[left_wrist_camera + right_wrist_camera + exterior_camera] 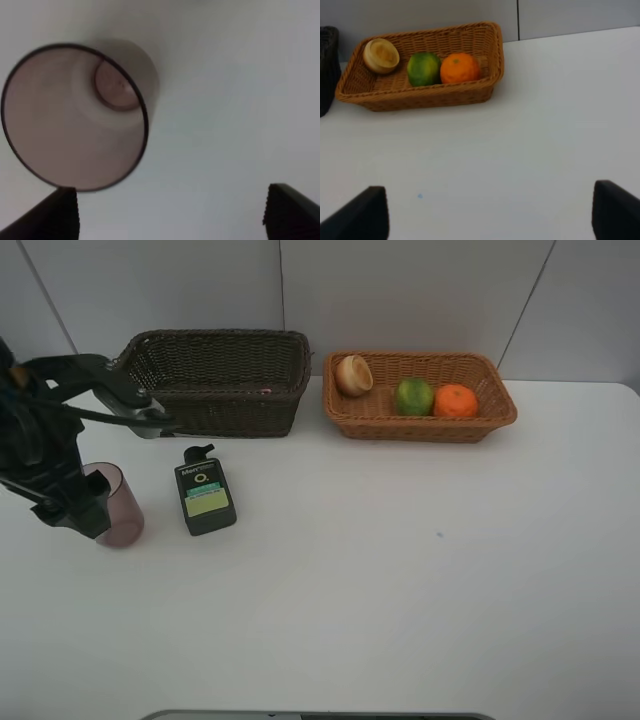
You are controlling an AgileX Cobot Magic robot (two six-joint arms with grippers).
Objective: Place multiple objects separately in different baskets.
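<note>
The left gripper (pixel 170 215) holds its fingers (pixel 55 215) wide, empty, beside the upright mauve cup (pixel 75 117), seemingly to grasp it; right gripper (pixel 485 215) likewise open, empty.

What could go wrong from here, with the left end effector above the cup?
1. The mauve cup sits off to one side of the open left end effector, close to one finger; closing here might knock or tip it instead of gripping it.
2. The flat green bottle lies near the cup; a pushed cup could hit it.
</note>
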